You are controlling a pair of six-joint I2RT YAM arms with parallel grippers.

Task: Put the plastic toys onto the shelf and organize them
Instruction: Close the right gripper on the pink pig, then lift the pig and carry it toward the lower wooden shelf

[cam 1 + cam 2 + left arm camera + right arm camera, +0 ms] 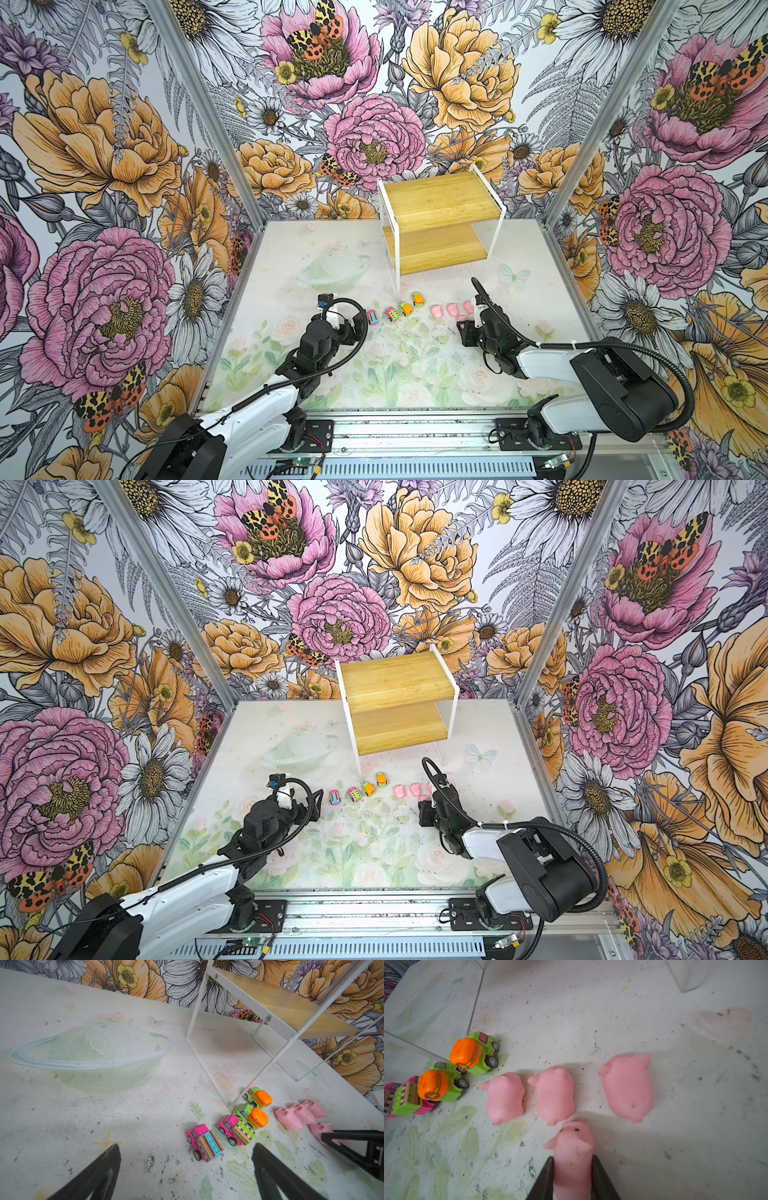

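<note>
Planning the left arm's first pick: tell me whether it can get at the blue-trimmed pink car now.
Probably yes. The left pincer is open and the blue-trimmed car lies just ahead of it on bare table, nothing between. The green-trimmed car stands close beside, so a finger might brush it.

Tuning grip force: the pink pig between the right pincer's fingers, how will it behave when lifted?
Probably soft: the pink pig looks rubbery and matte, so it may squash in the right pincer. Dirt specks cling to its skin, which suggests it is grippy rather than slippery. Its rounded body has no wheels and lies flat, so it is unlikely to roll.
</note>
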